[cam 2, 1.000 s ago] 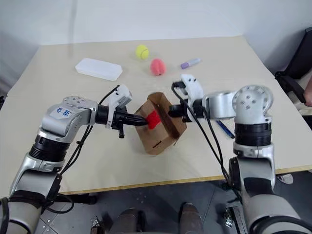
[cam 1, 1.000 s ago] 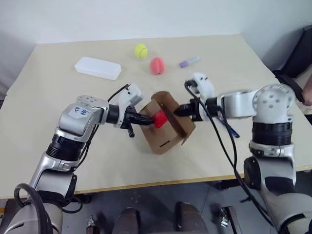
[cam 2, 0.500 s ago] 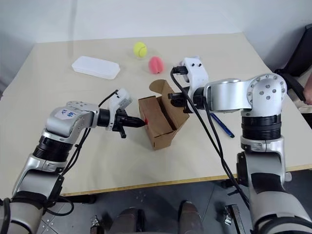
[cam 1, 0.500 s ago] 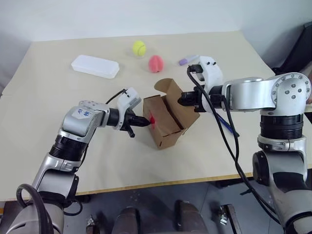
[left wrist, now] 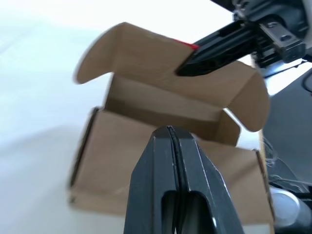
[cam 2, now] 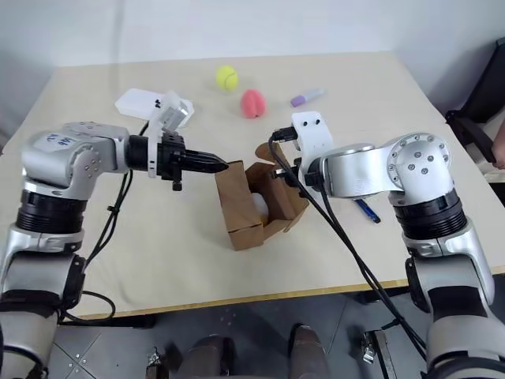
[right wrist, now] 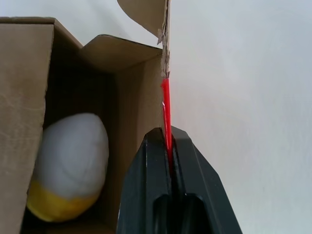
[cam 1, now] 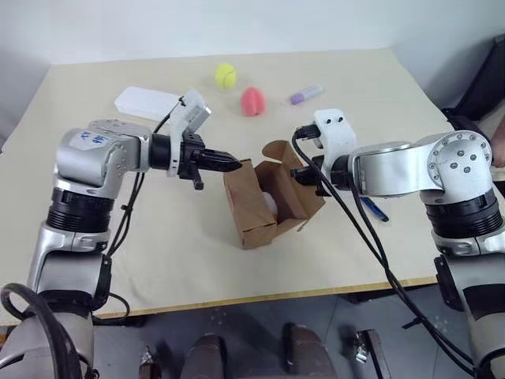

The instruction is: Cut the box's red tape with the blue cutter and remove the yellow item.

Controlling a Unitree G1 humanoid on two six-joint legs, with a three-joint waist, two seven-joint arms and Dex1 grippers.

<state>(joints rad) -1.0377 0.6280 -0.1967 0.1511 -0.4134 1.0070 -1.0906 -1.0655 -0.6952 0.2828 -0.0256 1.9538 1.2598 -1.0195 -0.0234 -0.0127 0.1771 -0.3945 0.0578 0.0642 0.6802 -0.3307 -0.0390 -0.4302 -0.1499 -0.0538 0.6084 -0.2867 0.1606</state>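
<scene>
- The right claw is clenched on the flap of the box, with the red tape running edge-on straight into the pinch; from overhead it sits at the box's right side, holding that flap back.
- The left claw is clenched with nothing in it, its tip poised just above the box's near top edge and pointing toward the right arm.
- The box stands near the middle of the bench, opening upward and tipped a little, flaps spread.
- The yellow item lies inside against the left wall as the right wrist sees it, white end up, yellow end down in the corner.
- Judged from this, the tape no longer seals anything and the step in hand is taking the item out.
- To do that well, the right claw should keep the flap pinned wide so the mouth stays open and the box does not slide.
- The left claw has to spread before it enters, then go down over the white end and close on the item's broad middle; it looks soft and rounded, so a pinch near the tip would likely slip.
- Lifting straight up along the wall should avoid snagging the inner flaps.
- The blue cutter lies on the bench to the right of the box, just on the near side of the right arm's wrist.
</scene>
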